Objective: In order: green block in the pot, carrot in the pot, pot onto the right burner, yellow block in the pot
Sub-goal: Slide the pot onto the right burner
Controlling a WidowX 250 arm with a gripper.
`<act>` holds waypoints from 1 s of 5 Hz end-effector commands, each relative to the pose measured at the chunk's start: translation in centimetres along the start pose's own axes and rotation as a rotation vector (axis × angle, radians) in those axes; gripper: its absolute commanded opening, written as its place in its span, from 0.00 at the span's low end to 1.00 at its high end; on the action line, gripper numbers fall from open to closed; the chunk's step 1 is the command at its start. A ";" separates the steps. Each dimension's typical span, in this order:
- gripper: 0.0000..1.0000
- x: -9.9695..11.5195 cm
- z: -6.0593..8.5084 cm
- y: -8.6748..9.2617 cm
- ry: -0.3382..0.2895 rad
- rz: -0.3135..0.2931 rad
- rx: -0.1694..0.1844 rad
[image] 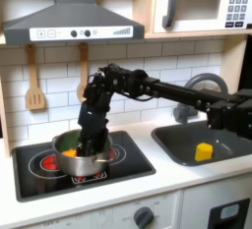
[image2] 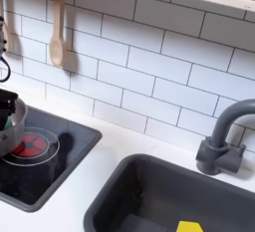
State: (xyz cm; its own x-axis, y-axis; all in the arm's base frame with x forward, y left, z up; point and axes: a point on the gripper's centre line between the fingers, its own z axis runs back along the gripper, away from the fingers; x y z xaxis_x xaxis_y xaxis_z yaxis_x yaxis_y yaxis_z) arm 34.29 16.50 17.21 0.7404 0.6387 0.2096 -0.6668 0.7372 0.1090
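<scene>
The steel pot point(image: 79, 147) sits on the black cooktop between the two red ring burners, and in the second exterior view its rim point(image2: 8, 134) shows at the left edge. An orange carrot point(image: 68, 153) lies inside it. A green patch point(image2: 17, 121) shows within the pot; whether it is the green block I cannot tell. My gripper point(image: 92, 138) reaches down into the pot, its fingers too dark to separate. The right burner point(image: 116, 154) point(image2: 30, 146) is partly uncovered beside the pot. The yellow block point(image: 203, 151) point(image2: 189, 226) lies in the sink.
The grey sink basin point(image: 182, 144) lies at the first exterior view's right, with a grey faucet point(image2: 224, 136) behind it. Wooden utensils point(image: 35, 95) hang on the tiled wall above the cooktop. The left burner point(image: 45, 161) is partly exposed.
</scene>
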 end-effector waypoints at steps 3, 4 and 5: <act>1.00 -1.3 -0.6 -0.5 -0.011 0.021 -0.064; 0.00 -1.1 -0.4 -0.6 -0.024 0.015 -0.050; 0.00 -0.9 -0.1 -0.6 -0.032 -0.003 -0.042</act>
State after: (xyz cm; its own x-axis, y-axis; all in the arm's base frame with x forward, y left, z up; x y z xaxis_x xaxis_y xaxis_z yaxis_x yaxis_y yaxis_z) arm 33.85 15.75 16.93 0.7322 0.6355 0.2449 -0.6663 0.7430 0.0641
